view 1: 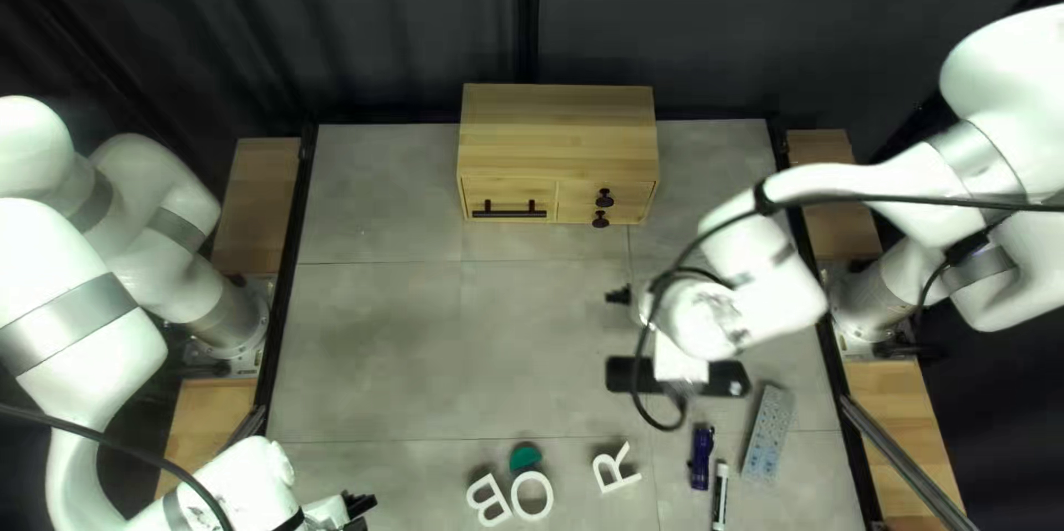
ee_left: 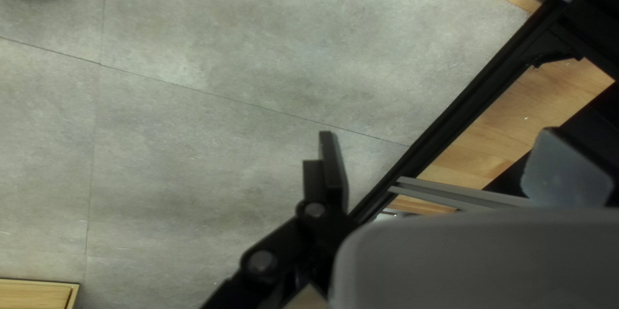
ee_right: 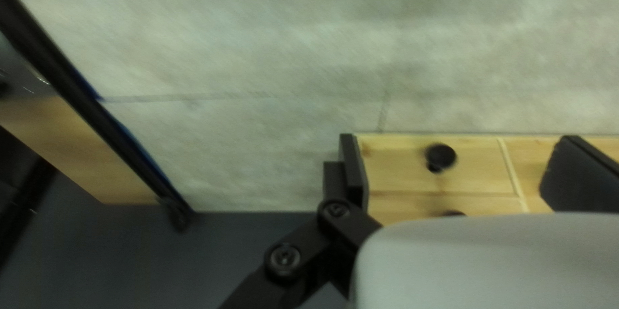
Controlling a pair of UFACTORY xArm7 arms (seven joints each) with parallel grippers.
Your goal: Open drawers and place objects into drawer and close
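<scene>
The wooden cabinet (view 1: 558, 132) stands at the table's far edge, its drawers closed: a bar handle (view 1: 509, 213) on one side, two black knobs on the other. My left gripper (view 1: 360, 503) is near the table's near left corner; in the left wrist view the left gripper (ee_left: 448, 160) is open and empty. My right gripper (view 1: 617, 296) is over the table, nearer than the cabinet; in the right wrist view the open right gripper (ee_right: 461, 167) has the cabinet's knob front (ee_right: 400, 160) ahead, not touched. White letters B (view 1: 488, 500), O (view 1: 532, 497) and R (view 1: 615, 468) lie near the front.
A green piece (view 1: 524, 456) lies against the O. At the right front are a dark blue object (view 1: 701, 457), a marker (view 1: 720, 496) and a pale dotted block (view 1: 768, 434). A black bar (view 1: 632, 375) shows beneath my right arm's wrist; a cable loops there.
</scene>
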